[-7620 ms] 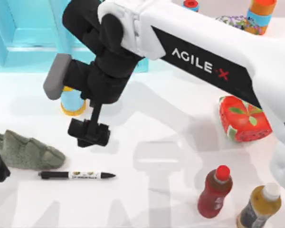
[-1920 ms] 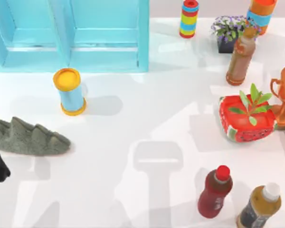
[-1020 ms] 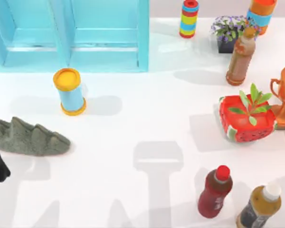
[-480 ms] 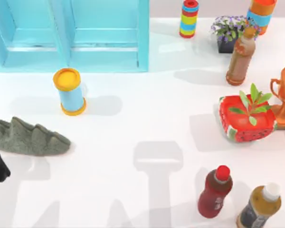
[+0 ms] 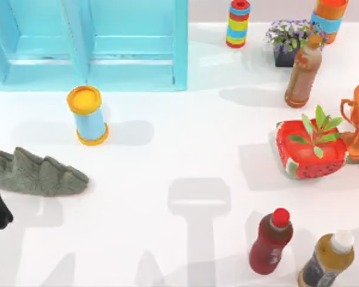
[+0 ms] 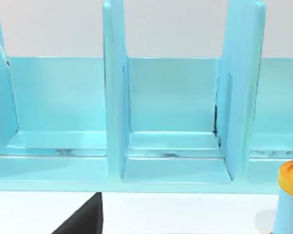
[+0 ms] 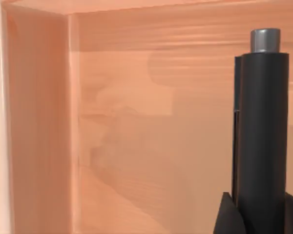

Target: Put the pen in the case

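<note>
nothing here can be read. the dark red plastic bottle with the red cap (image 5: pixel 270 242) carries a pale mark on its front, too small to make out. the amber bottle with the white cap (image 5: pixel 326 259) wears a dark label whose print stays illegible. the tall brown bottle (image 5: pixel 303 70) shows no lettering that i can pick out, and the striped red, yellow, green and blue cylinder (image 5: pixel 239 23) bears only colour bands.

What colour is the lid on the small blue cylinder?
Yellow-orange lid, clearest in the top view.
</note>
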You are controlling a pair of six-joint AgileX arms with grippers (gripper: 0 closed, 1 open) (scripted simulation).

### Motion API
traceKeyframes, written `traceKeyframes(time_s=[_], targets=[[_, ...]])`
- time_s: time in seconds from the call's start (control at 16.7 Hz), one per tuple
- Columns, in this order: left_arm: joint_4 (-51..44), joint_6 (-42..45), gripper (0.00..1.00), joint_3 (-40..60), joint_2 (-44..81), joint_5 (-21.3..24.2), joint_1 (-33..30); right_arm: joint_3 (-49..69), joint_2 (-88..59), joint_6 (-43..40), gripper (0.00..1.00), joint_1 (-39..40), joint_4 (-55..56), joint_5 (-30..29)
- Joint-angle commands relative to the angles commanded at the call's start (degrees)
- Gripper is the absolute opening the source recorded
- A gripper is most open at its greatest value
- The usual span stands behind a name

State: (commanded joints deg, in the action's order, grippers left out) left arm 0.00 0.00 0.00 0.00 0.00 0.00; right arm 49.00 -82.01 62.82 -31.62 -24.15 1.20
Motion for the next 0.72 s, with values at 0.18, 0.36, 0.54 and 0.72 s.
traceKeyframes(time_s=[0.18, 0.36, 0.54, 0.72], targets=[[0.00, 0.00, 1.00, 0.00, 0.00, 0.00, 0.00, -1.07, -1.92, 2.63, 0.00, 4.04, 2.95, -0.54], [0.00, 0.00, 1.00, 0.00, 0.00, 0.00, 0.00, -2.92, -3.48, 3.23, 0.00, 4.77, 6.36, -0.96], [0.00, 0.00, 1.00, 0.00, 0.00, 0.00, 0.00, -4.69, -4.12, 1.98, 0.00, 2.50, 9.45, -1.86], [0.00, 0.00, 1.00, 0.00, 0.00, 0.00, 0.00, -5.22, -4.50, 0.73, 0.00, 0.00, 11.14, -2.63]])
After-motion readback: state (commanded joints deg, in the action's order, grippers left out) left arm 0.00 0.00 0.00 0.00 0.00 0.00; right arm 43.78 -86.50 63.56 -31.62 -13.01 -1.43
